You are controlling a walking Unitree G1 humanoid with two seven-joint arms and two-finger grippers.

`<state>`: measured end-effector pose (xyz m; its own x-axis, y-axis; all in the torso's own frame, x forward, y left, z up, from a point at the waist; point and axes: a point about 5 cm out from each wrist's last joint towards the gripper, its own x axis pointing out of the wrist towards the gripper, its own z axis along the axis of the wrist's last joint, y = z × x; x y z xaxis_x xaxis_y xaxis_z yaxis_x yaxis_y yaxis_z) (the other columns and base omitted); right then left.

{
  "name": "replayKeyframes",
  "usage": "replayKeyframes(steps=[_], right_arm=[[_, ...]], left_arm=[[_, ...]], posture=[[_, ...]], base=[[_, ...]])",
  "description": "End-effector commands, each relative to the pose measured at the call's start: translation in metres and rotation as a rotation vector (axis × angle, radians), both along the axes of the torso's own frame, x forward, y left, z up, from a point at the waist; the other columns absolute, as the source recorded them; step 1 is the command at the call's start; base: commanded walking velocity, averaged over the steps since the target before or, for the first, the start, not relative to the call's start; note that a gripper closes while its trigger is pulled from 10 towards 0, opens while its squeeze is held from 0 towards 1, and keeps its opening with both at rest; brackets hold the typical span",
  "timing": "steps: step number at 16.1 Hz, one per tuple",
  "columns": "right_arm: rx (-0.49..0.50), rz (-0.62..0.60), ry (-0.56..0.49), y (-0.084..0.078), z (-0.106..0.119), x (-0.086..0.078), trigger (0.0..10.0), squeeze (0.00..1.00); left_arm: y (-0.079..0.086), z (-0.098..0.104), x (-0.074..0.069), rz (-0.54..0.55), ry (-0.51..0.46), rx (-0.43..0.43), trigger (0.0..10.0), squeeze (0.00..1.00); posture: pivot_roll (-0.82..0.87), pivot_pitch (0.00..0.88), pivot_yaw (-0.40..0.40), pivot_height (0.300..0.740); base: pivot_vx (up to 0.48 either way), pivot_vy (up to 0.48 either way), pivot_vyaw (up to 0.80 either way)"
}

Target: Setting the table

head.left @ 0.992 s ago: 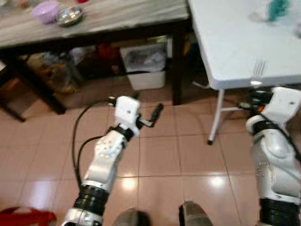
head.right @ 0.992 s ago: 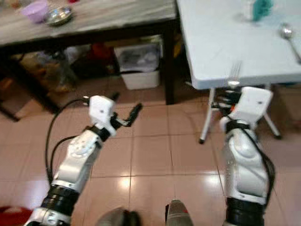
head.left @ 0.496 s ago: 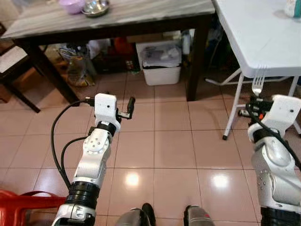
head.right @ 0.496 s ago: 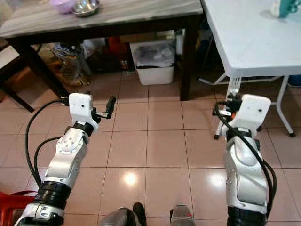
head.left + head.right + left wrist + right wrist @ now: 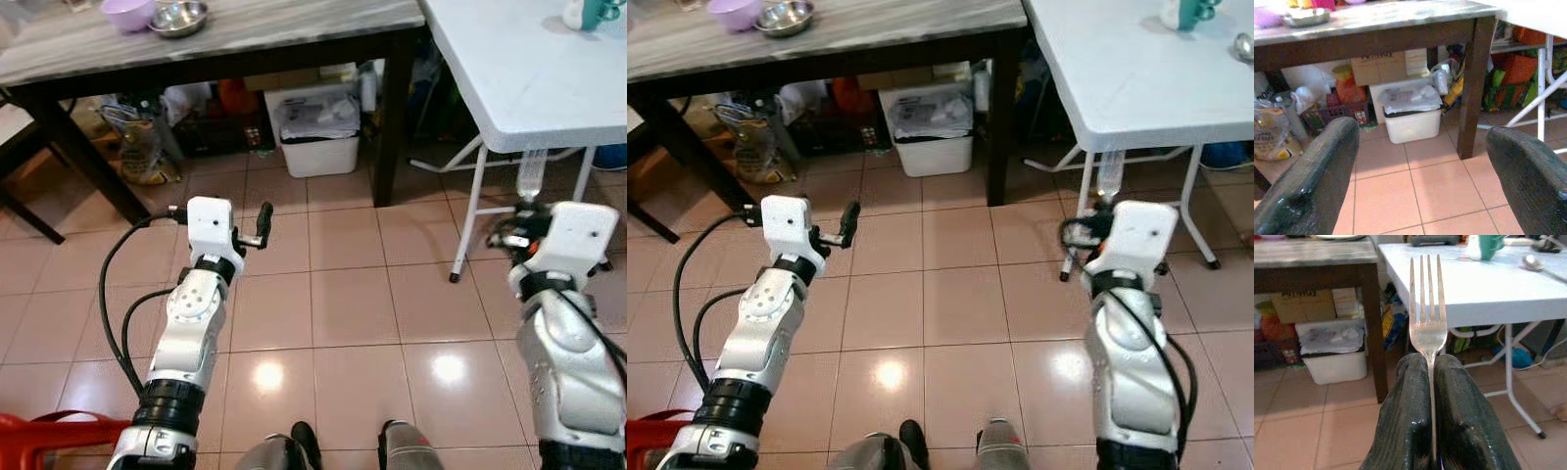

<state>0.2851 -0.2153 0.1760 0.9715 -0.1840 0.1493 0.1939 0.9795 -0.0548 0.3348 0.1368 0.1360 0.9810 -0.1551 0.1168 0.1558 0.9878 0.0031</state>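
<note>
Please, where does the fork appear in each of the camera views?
Left eye view: fork standing up from the right gripper, blurred, below the white table edge.
Right eye view: same, right of centre.
Left wrist view: not in it.
Right wrist view: centre, tines up, pinched between the fingers.
Shared landmark: white bin.

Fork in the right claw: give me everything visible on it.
The fork looks like shiny silver metal, with four straight tines and a narrow neck. The right claw is shut on its handle, the two black fingers pressed against it from both sides, with most of the handle showing between them. The tines stick out beyond the fingertips, pointing toward the white table. It touches only the claw. From the head it appears blurred, in front of the table's near edge.
</note>
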Motion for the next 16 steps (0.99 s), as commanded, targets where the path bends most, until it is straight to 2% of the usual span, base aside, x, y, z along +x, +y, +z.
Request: replayKeyframes(steps=[1, 3, 5, 6, 8, 11, 16], right_arm=[[0.017, 0.058, -0.044, 0.0067, 0.0060, -0.0036, 10.0, 0.00], [-0.054, 0.041, -0.026, 0.0069, 0.0050, -0.0047, 10.0, 0.00], [-0.042, 0.081, 0.000, 0.0112, 0.0022, -0.0046, 10.0, 0.00], [-0.043, 0.101, -0.029, 0.0133, 0.0041, -0.0075, 10.0, 0.00], [-0.043, 0.100, -0.029, 0.0133, 0.0037, -0.0081, 10.0, 0.00], [-0.041, 0.090, -0.027, 0.0118, 0.0031, -0.0078, 10.0, 0.00], [-0.042, 0.081, -0.030, 0.0099, 0.0042, -0.0065, 10.0, 0.00]], left_arm=[[0.0053, -0.0020, -0.0023, 0.009, 0.009, -0.006, 10.0, 0.00], [0.0041, -0.0020, -0.0023, 0.005, 0.010, -0.011, 10.0, 0.00], [0.0026, -0.0014, -0.0013, 0.002, 0.010, -0.014, 10.0, 0.00], [0.0019, -0.0012, -0.0010, 0.001, 0.011, -0.017, 10.0, 0.00], [0.0012, -0.0013, -0.0010, -0.001, 0.012, -0.019, 10.0, 0.00], [0.0000, -0.0029, -0.0018, -0.004, 0.018, -0.021, 10.0, 0.00], [-0.0020, -0.0024, -0.0009, -0.007, 0.020, -0.024, 10.0, 0.00]], posture=[[-0.32, 0.219, 0.127, 0.740], [-0.32, 0.219, 0.127, 0.740], [-0.33, 0.219, 0.128, 0.740], [-0.33, 0.219, 0.128, 0.740], [-0.33, 0.219, 0.128, 0.740], [-0.33, 0.217, 0.128, 0.740], [-0.33, 0.215, 0.126, 0.740]], base=[[0.289, 0.000, 0.00], [0.319, 0.000, 0.00], [0.336, 0.000, 0.00], [0.334, 0.000, 0.00], [0.336, 0.000, 0.00], [0.337, 0.000, 0.80], [0.337, 0.000, 0.00]])
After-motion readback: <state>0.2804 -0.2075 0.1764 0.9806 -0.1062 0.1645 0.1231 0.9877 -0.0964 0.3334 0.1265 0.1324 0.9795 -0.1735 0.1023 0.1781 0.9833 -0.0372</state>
